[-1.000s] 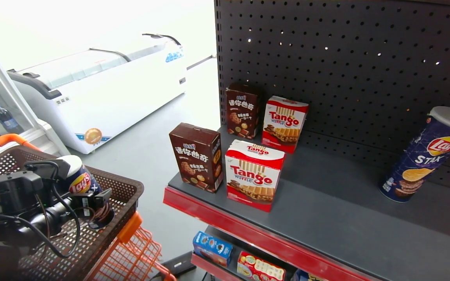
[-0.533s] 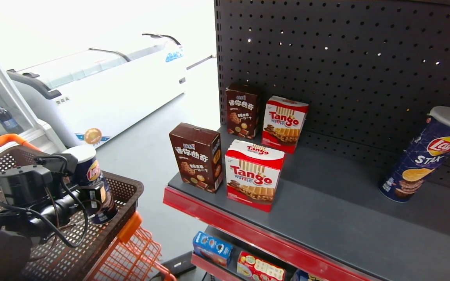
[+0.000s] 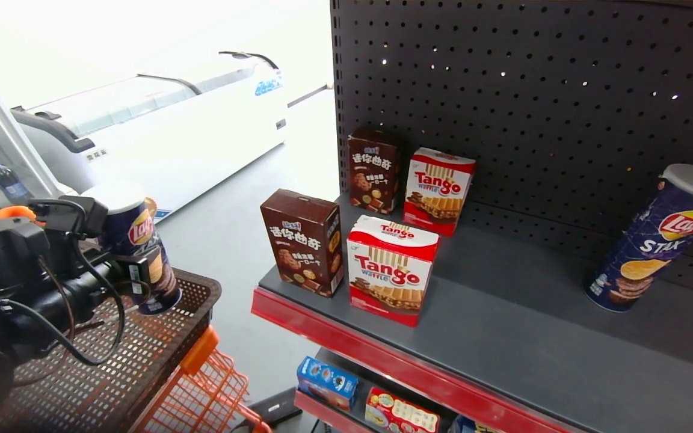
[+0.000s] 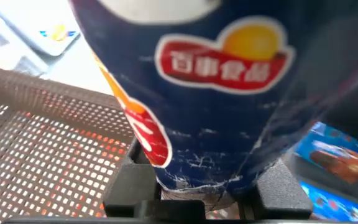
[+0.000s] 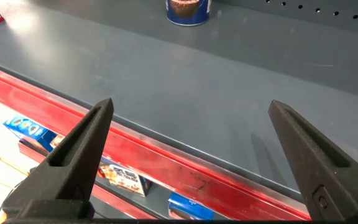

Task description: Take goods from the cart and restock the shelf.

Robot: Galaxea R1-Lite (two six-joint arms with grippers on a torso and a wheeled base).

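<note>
My left gripper (image 3: 127,270) is shut on a dark blue chip can (image 3: 137,248) with a white lid, held upright above the brown cart basket (image 3: 193,288) at the left. The same chip can (image 4: 210,93) looms close in the left wrist view, with the basket mesh (image 4: 48,149) below it. A second chip can (image 3: 659,237) stands in front of the pegboard at the right of the grey shelf (image 3: 503,325). My right gripper (image 5: 197,162) hangs open over the shelf's front edge, nothing between its fingers, with that can's base (image 5: 188,11) farther back.
Two brown cookie boxes (image 3: 304,240) and two red-white wafer boxes (image 3: 391,270) stand at the shelf's left end. The shelf between them and the second can is bare. A red lip (image 3: 382,355) edges the shelf; a lower shelf holds packets (image 3: 328,382). A white chest freezer (image 3: 160,138) stands behind.
My left gripper has lifted the chip can up out of the cart basket and turned it more upright. The shelf goods have not moved.
</note>
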